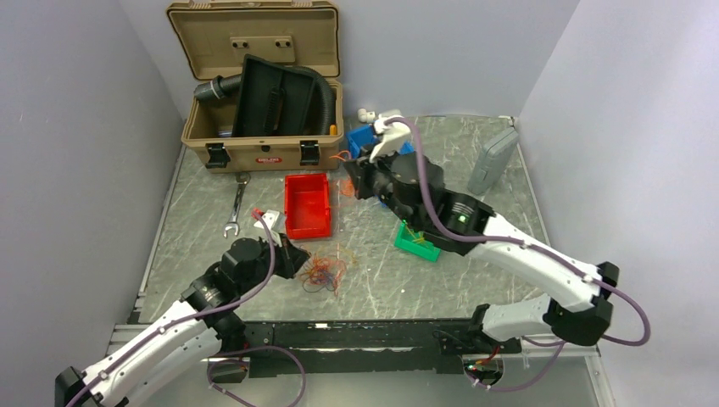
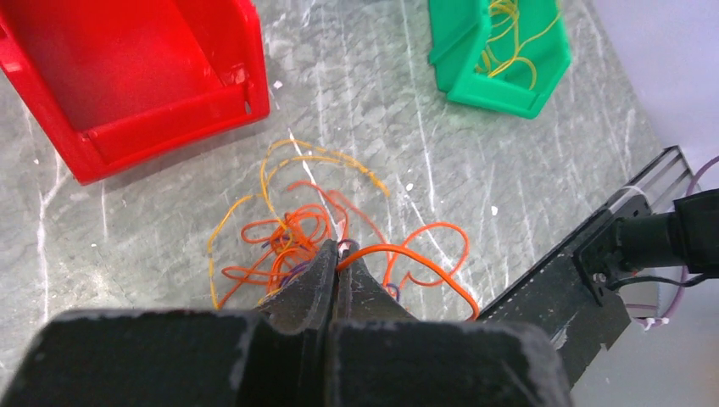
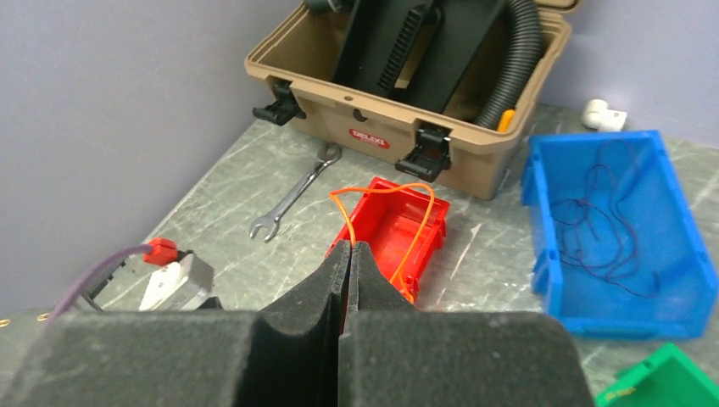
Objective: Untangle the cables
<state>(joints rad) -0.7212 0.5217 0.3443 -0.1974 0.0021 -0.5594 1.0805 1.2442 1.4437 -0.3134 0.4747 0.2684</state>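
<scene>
Left hand (image 2: 339, 254) is pinched shut on one orange strand (image 2: 428, 264) at the near edge of the cables (image 2: 284, 237). They are a loose orange, yellow and red tangle on the tabletop (image 2: 526, 170), near the red bin (image 2: 110, 68). Right hand (image 3: 349, 250) is closed on a separate orange wire (image 3: 386, 186) that hangs to the right of that bin. Yellow wires sit in the green bin (image 2: 475, 89), dark ones in the blue bin (image 3: 543, 246). Best to draw the strand out slowly so its loops slide free rather than cinch the knot.

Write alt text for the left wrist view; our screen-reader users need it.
The left gripper, shut, pinches an orange strand of the tangled cables on the grey table. A red bin sits upper left; a green bin holding yellow wire, upper right.
</scene>
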